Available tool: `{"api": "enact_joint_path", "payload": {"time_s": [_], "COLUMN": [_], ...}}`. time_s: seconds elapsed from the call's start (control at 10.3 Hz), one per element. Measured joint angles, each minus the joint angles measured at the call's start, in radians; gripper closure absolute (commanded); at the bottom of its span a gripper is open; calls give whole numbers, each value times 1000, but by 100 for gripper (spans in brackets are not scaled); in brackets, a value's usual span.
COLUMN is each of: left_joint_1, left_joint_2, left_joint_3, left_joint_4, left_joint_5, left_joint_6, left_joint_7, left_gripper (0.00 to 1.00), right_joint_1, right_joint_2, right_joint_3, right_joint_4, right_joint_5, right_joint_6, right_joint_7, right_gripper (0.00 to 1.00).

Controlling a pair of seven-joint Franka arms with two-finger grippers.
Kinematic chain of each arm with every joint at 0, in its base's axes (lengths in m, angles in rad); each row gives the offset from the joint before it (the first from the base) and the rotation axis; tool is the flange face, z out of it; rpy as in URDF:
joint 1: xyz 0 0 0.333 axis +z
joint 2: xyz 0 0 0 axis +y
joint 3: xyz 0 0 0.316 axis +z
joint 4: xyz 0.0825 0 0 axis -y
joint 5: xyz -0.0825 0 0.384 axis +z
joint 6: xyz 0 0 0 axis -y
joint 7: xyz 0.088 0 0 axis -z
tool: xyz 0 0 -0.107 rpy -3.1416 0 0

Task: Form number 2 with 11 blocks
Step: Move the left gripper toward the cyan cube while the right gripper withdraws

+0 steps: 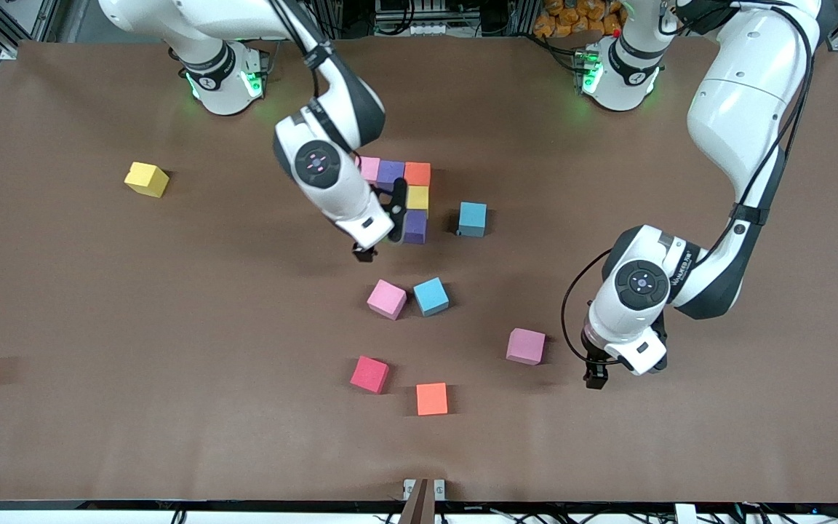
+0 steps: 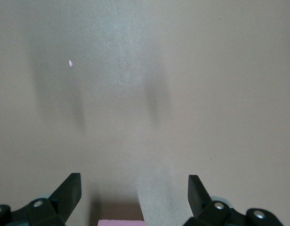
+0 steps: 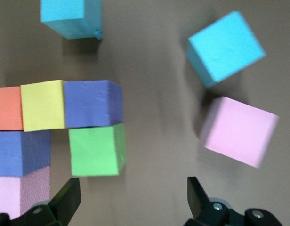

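— Where are the blocks against the fingers?

— Right fingers hang spread and empty mid-frame, over bare worktop just beside the built cluster: pink, purple, orange in a row, yellow and purple below, and a green block seen from the wrist. Left fingers, lower right of frame, are spread too, with a pink block just beside them.

— And the blocks themselves?

— Small matte cubes, plain colours. Loose ones lie scattered; a blue and pink pair sits centre frame.
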Motion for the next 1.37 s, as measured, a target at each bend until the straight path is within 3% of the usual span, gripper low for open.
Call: {"api": "enact_joint_path", "payload": {"time_s": [0.29,0.78,1.37], "left_joint_1": [-43,-178,-185], "left_joint_2": [-11,-12,-31], "left_joint_3": [-4,-2,-25], "left_joint_4": [0,0,3], "left_joint_5": [0,55,59], "left_joint_6": [-3,-7,-32], "left_joint_7": [13,103,129], "left_gripper": [0,0,0], "right_joint_1": [-81,-157,-185], "right_joint_2": [-1,-1,0], "right_joint_3": [-3,-8,-7], "right_joint_4": [99,169,306], "right_joint_5": [-36,-70,-73], "right_joint_6": [-67,-99,-238], "right_joint_7": [-2,27,385], "right_gripper": [0,0,0]}}
